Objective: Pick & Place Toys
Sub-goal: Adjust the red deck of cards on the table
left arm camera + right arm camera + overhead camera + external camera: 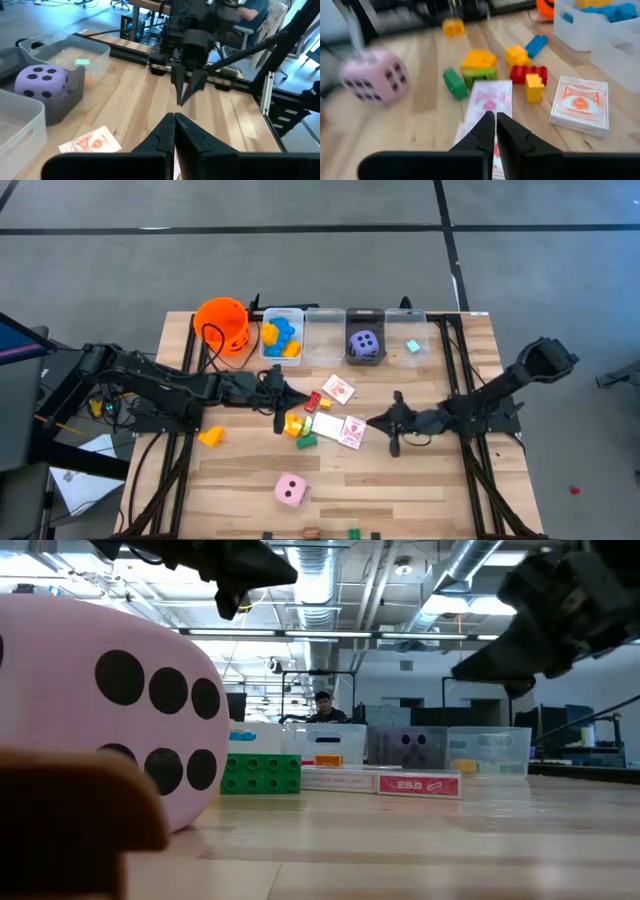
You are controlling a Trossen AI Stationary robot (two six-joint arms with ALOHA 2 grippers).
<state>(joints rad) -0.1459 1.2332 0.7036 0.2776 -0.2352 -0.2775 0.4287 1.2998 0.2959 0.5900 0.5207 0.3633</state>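
1. Bucket (222, 323), orange, at table's (420, 490) far-left corner; lone yellow block (211, 437) sits on the wood nearer the front, left side.
2. Left gripper (300, 398) reaches in from the left over the toy cluster; fingers together, nothing between them.
3. First clear bin (282, 337) next to the bucket holds blue + yellow blocks.
4. Cluster mid-table: yellow block (534, 86), red block (526, 73), orange block (478, 59) on a green one (479, 75), another green block (455, 83), blue block (536, 45), all near each other.
5. Pink die (291, 491) alone toward the front edge, well apart from the cluster.
6. Cards: one pack (339, 388) lies far side of cluster, another (352, 431) near side, toward the right gripper.
7. Purple die (365, 345) sits in the third bin; small teal piece (412, 346) in the fourth.
8. Right gripper (372, 421) comes in from the right, tip well above the table, short of the near card pack; fingers together, empty. It isn't touching the pack.
9. Person visible in the room behind the table, low view (323, 707).
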